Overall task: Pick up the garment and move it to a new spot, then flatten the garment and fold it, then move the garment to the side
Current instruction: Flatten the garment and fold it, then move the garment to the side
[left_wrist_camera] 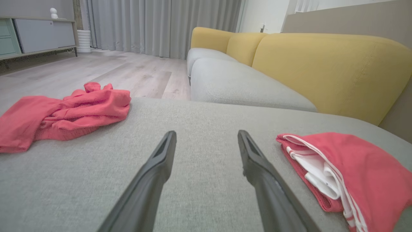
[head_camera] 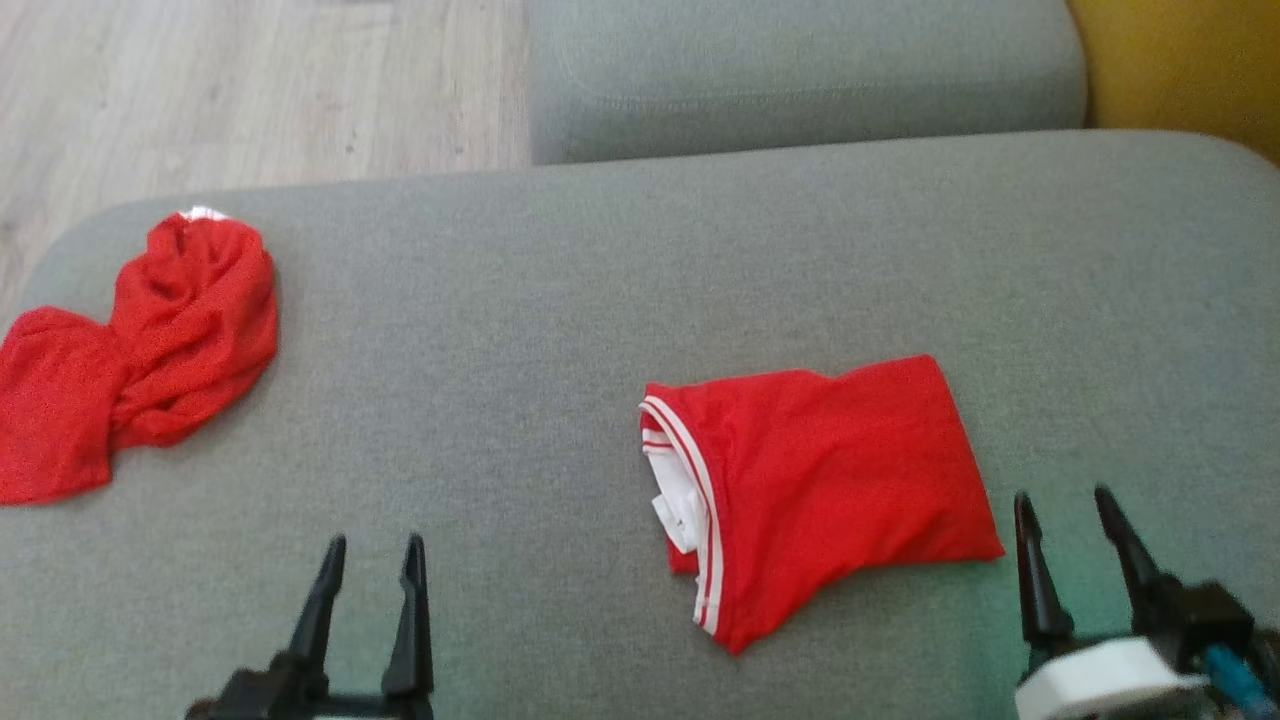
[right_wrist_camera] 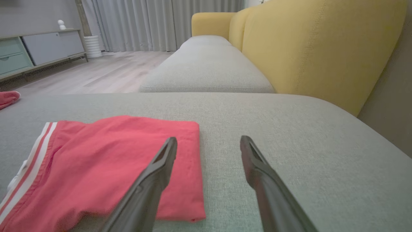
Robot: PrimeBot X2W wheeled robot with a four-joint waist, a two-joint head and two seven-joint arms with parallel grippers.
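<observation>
L gripper point(head_camera: 375, 550) & R gripper point(head_camera: 1062, 495): each 2 long slim matte-black fingers point(left_wrist_camera: 151, 183), tapering to blunt tips w/ shallow recess nr each tip; R mounted on boxy black base point(head_camera: 1205, 615) w/ rounded white wrist collar point(head_camera: 1100, 682) + short blue cable bit point(head_camera: 1232, 678).

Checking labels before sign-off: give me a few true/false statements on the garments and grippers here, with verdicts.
1. The folded red garment lies nearer the right gripper than the left gripper. True.
2. The right gripper is shut on the folded red garment. False: its jaws stand open and empty, beside the garment's right edge.
3. The crumpled red garment is folded flat. False: it is bunched at the left end of the grey cushion.
4. The two garments touch. False: bare cushion separates them.
5. The left gripper is open and holds nothing. True.
</observation>
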